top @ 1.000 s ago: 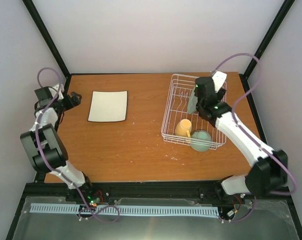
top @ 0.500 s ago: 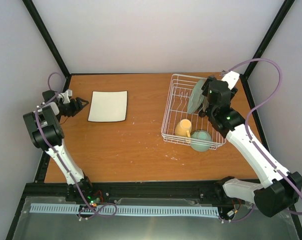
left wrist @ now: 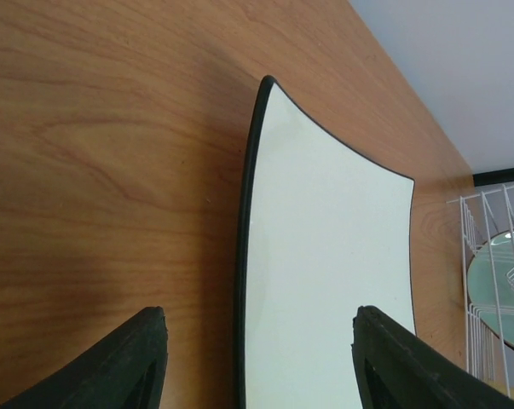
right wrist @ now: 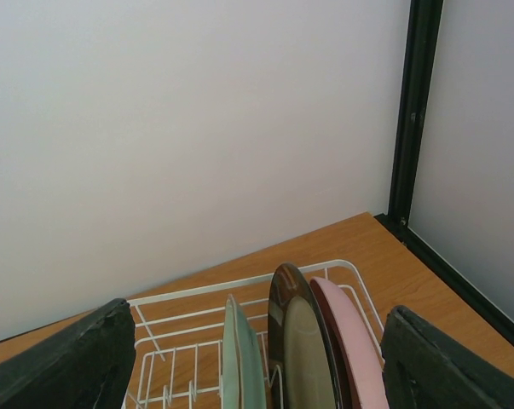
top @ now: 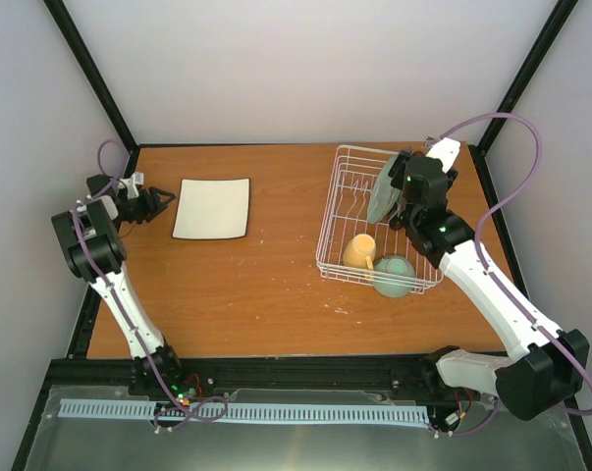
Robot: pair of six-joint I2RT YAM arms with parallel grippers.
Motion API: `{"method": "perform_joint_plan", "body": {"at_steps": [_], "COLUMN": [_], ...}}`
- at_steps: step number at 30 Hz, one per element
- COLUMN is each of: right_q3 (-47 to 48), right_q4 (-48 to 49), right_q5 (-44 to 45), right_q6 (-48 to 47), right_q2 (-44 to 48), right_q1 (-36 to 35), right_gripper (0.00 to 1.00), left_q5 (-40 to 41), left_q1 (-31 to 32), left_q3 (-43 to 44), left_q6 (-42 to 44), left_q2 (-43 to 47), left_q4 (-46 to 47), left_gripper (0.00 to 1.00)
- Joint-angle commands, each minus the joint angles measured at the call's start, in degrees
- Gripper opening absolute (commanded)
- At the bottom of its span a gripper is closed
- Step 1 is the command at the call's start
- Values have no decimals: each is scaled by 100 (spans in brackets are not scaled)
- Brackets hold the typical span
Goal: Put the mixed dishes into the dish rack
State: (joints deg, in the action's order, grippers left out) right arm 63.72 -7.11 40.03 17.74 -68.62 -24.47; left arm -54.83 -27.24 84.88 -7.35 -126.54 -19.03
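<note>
The white square plate [top: 212, 208] lies flat on the table at the left. My left gripper [top: 164, 203] is open at its left edge; in the left wrist view its jaws [left wrist: 261, 311] straddle the plate's dark rim [left wrist: 325, 281]. The white wire dish rack [top: 327, 221] stands at the right. It holds the pale yellow mug [top: 359, 251] and mint-green bowl [top: 394, 276]. The mint-green plate [right wrist: 244, 366], black-rimmed plate [right wrist: 303, 349] and pink plate [right wrist: 350, 349] stand upright in it. My right gripper [top: 400, 189] hovers open and empty above them [right wrist: 257, 311].
Black frame posts [top: 526, 69] rise at the table's back corners, one close behind the rack. The rack's far rim [right wrist: 239, 285] sits near the back wall. Bare wood [top: 266, 265] lies between the square plate and the rack.
My right gripper has lifted off the mint-green plate and drawn back to the right, leaving it upright in the rack. My left gripper has swung right to the square plate's edge.
</note>
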Motion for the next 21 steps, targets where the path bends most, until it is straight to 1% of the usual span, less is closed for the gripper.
{"method": "perform_joint_plan", "body": {"at_steps": [1,2,5,11,16,19,21], "right_q3": [76,85,125,149,152,138,128], "right_q4": [229,240,258,279,270,272,271], "right_q5": [-9,-34,-98,-184,-170,-163,-160], "right_q6": [-108,-113,-121,-125,-168,-184,-192], "right_q2": [-20,-26,-62,-98,-107,-85,-73], "right_q1": [8,4,6,6,6,4,4], "right_gripper": [78,78,77,77,77,77,77], "left_q5": [-327,-308,-206,-320,-447,-484,-500], "left_q1": [78,105,218,502,760,817,826], "left_q3": [399,417,461,659,995,1080,1112], "left_q6": [37,41,16,60,136,135,127], "left_q2": [-352,-401,-545,-856,-1175,-1267,-1308], "left_q4": [-32,-5,99,187,29,30,38], "left_gripper": [60,60,67,70,67,63,58]}}
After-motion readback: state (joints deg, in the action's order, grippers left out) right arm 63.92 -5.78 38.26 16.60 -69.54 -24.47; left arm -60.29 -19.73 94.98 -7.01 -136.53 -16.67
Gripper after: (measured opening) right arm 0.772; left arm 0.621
